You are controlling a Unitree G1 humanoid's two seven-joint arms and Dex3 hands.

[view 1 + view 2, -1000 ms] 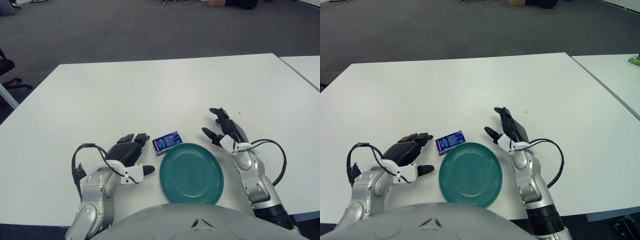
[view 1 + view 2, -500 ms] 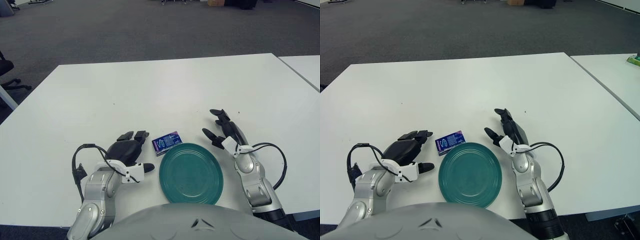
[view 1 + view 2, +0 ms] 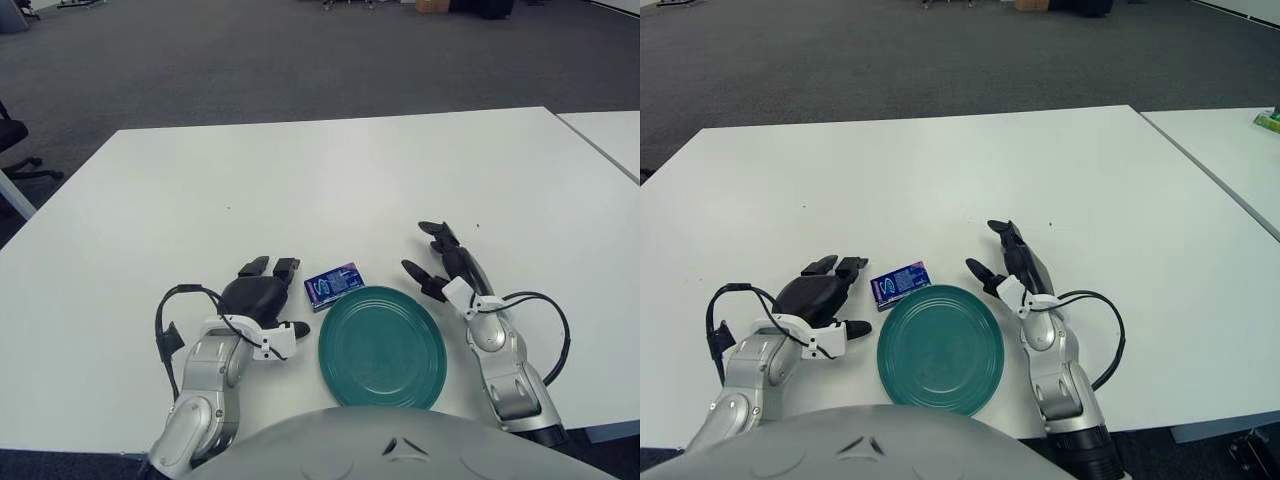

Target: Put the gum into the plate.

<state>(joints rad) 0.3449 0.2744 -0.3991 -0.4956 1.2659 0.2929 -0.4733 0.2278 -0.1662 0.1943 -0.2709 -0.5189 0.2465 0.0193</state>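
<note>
The gum (image 3: 333, 285) — a small blue pack lying flat, slightly askew — sits just beyond the upper-left rim of the round teal plate (image 3: 383, 347), outside it.

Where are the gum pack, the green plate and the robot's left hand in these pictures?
gum pack (image 3: 334, 285), left eye view, middle of its blue top face.
green plate (image 3: 383, 346), left eye view, bare centre of the dish.
left hand (image 3: 262, 297), left eye view, back of the black palm.

Both eyes are looking forward and down from the robot's head, sitting side by side at the near edge of the tabletop (image 3: 330, 180). They are sharing nearly the whole scene: the tabletop, the carpet (image 3: 250, 60) beyond it, and the robot's chest (image 3: 850, 445) filling the near edge. The right eye is taking in more of the second table (image 3: 1230, 150) at far right.
</note>
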